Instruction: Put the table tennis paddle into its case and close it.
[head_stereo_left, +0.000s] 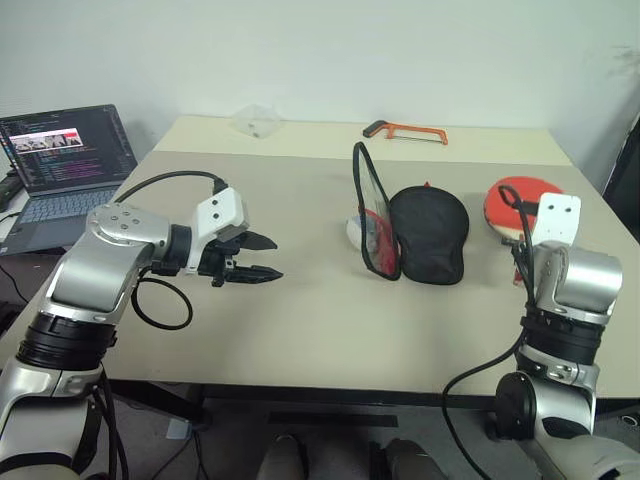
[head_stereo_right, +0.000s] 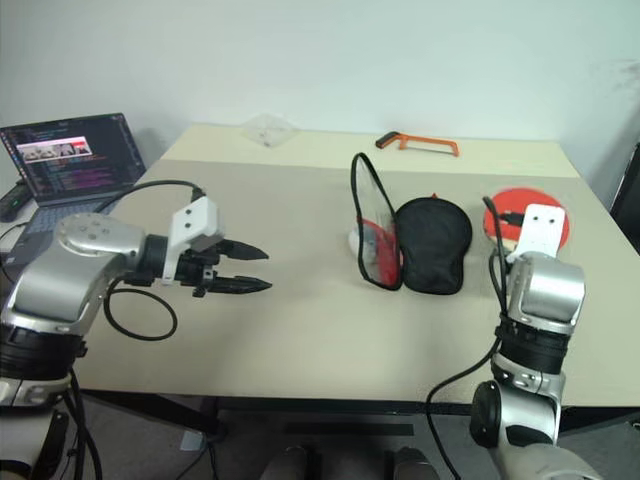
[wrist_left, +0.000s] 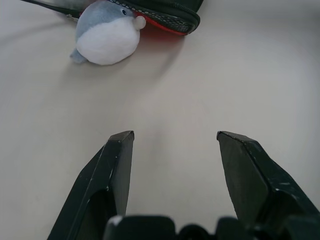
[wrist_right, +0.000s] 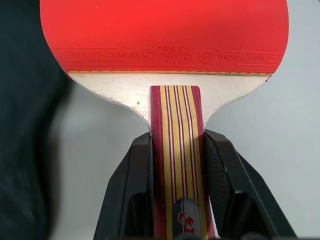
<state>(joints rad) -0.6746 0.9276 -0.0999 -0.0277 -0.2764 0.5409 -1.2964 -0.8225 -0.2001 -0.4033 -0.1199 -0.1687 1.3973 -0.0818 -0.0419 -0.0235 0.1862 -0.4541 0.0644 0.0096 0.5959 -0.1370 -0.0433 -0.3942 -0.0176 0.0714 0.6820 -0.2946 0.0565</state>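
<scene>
We have the table tennis paddle (wrist_right: 165, 45) pinched by its handle in our right end effector (wrist_right: 176, 165), near the counter's (head_stereo_left: 300, 320) right edge. Left end effector (wrist_left: 175, 150) hovers spread. Next: carry it into the open case (head_stereo_left: 420, 235) mid-counter.

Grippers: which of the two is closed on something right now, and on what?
The right gripper: its two fingers clamp the striped handle of the table tennis paddle. The left gripper hangs open above the table, holding nothing.

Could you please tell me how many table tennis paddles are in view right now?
1: the round red rubber-faced table tennis paddle, clamped by its striped wooden handle in the right gripper, right of the black fabric case.
</scene>
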